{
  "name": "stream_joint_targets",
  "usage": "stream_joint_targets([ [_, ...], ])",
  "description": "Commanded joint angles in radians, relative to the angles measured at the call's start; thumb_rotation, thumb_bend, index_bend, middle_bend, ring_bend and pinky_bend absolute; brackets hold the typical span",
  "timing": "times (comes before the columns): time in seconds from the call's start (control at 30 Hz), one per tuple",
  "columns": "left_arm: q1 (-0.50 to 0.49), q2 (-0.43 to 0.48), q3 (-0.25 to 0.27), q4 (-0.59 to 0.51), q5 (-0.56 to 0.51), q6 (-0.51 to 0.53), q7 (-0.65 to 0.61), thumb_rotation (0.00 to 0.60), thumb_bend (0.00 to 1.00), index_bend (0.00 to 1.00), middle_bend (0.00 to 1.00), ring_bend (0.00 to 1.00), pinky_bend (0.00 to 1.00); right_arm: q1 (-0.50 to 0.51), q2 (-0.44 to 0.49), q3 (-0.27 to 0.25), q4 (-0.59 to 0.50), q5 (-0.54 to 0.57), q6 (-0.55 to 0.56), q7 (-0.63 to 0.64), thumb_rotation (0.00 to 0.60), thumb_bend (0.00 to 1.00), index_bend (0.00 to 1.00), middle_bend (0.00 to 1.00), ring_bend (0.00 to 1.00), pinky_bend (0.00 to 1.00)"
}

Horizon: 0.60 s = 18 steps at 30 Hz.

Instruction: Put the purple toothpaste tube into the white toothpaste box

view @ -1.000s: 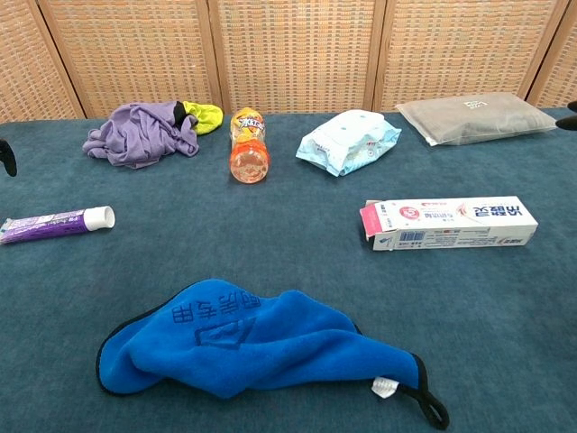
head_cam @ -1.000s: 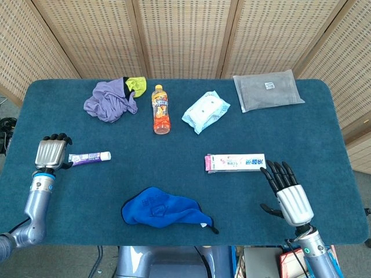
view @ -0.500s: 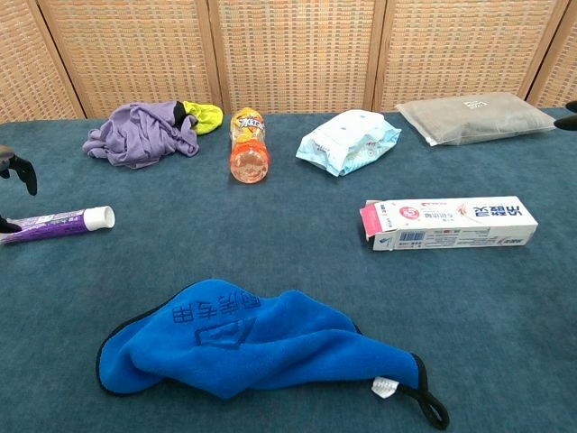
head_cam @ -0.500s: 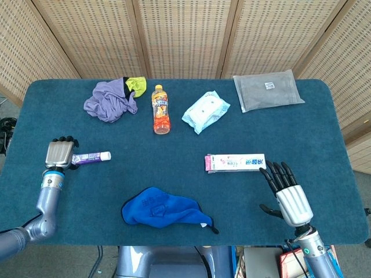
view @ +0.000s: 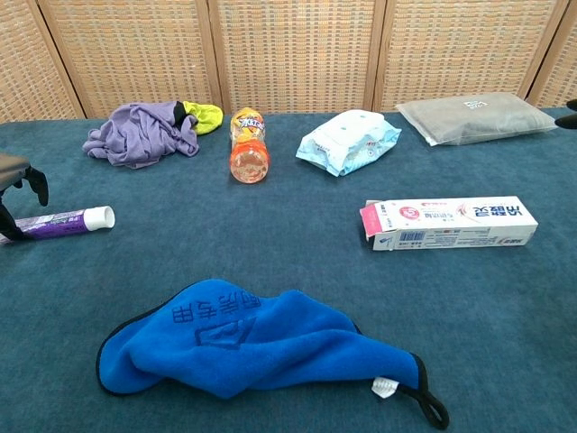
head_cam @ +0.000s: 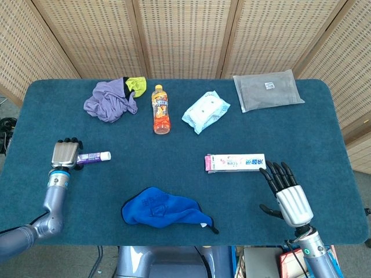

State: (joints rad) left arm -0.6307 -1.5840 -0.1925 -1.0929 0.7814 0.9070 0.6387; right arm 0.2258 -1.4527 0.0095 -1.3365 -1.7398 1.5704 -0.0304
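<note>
White box [view: 448,223] lies flat, red-blue print, characters too small to read.

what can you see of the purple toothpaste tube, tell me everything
The purple toothpaste tube lies flat on the blue table near its left edge, white cap pointing toward the table's middle. It looks like soft plastic with pale print along its side. The left hand is over its tail end, fingers curled down around it; whether it is gripped cannot be told. Nothing else touches it.
</note>
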Motion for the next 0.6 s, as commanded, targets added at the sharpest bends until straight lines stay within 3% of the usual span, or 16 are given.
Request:
stream_joint_targets([
  [0.03,-0.006,-0.012,0.005,0.018,-0.004,-0.007,0.001,0.6,0.22,0.38,0.26,0.22,0.27,0.0,0.001,-0.001,-0.001,-0.001,0.001,0.0,0.6,0.1,0.04,0.0,0.0,0.0],
  [0.27,-0.016,-0.042,0.011,0.063,-0.004,-0.016,-0.004,0.6,0.22,0.41,0.28,0.24,0.28,-0.001,-0.001,-0.002,-0.004,-0.006,0.003,-0.004,0.6,0.1,0.04,0.0,0.0,0.0],
  [0.6,-0.016,-0.076,0.017,0.115,0.025,-0.019,-0.043,0.6,0.22,0.58,0.42,0.37,0.38,-0.004,-0.003,0.003,0.001,-0.015,0.029,0.007,0.6,0.1,0.04,0.0,0.0,0.0],
])
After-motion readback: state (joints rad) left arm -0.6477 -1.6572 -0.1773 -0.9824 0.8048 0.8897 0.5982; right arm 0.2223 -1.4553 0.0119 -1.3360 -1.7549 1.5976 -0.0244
